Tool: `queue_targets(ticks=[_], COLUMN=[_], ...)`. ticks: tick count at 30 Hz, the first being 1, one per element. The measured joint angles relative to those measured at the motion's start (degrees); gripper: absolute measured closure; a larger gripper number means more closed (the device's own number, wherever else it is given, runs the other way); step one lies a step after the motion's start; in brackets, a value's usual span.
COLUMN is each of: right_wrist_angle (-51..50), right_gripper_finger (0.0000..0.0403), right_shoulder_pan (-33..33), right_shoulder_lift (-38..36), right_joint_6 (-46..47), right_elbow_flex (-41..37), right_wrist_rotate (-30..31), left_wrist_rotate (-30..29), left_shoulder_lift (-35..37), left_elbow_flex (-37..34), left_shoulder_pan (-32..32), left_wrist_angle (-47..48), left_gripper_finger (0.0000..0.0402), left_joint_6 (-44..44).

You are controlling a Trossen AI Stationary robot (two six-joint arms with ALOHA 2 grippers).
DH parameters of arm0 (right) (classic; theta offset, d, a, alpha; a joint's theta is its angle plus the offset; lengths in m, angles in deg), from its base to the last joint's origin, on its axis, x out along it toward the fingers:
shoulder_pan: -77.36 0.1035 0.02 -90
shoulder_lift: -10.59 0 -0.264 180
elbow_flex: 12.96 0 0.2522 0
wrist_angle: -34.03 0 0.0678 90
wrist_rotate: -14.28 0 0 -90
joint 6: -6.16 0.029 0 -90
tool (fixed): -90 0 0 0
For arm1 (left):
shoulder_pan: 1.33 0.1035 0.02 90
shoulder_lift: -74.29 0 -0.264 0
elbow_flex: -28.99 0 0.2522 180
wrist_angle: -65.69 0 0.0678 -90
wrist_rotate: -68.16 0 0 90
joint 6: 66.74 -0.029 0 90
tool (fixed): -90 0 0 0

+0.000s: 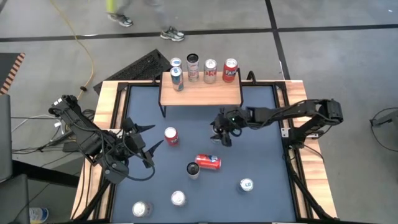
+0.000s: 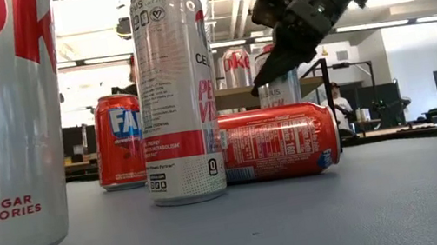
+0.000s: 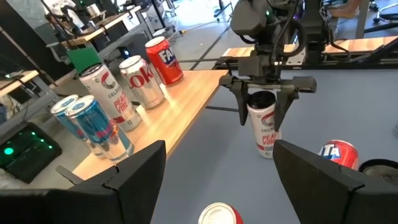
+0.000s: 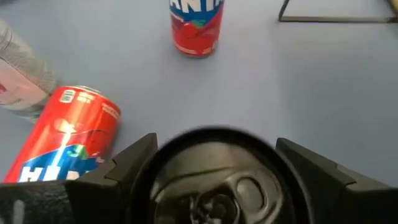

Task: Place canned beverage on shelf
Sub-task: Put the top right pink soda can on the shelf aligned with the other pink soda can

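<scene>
Target can: tall white can (image 3: 263,127), standing upright on the blue tabletop (image 1: 261,155) just in front of the shelf (image 1: 202,92), not on it yet. Right hand (image 3: 260,112) is hovering straight over it, fingers spread wide on either side of the can top, not gripping. Left hand (image 1: 142,144) is waiting wide open, well apart, near the red upright can (image 1: 171,135).

Risk, as I read it: closing off-centre could be tipping the can, and the shelf is already carrying five cans, so the placement could be knocking a neighbour.

Right wrist view is showing the can lid (image 4: 214,180) sitting between the fingers; the high view is hiding that can under the hand. Left wrist view is giving the clear side-on look.
</scene>
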Motion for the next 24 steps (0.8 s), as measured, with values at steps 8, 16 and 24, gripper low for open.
queue_targets(ticks=[8,16,24], right_wrist_angle=[-12.0,-31.0,-44.4], right_gripper_finger=[0.0097,0.0097,0.0097], right_shoulder_pan=[2.0,2.6,2.5], right_shoulder_lift=[0.0,0.0,0.1], right_joint_6=[-0.1,5.2,18.9], right_elbow_flex=[8.7,19.8,31.1], right_wrist_rotate=[4.0,9.3,11.0], left_wrist_rotate=[0.0,0.0,-0.2], left_shoulder_lift=[0.0,0.0,0.0], left_elbow_flex=[0.0,0.0,0.0], left_shoulder_pan=[0.0,0.0,0.0], left_wrist_angle=[0.0,0.1,0.1], left_gripper_finger=[0.0113,0.0113,0.0113], left_joint_6=[-0.9,-2.7,-2.4])
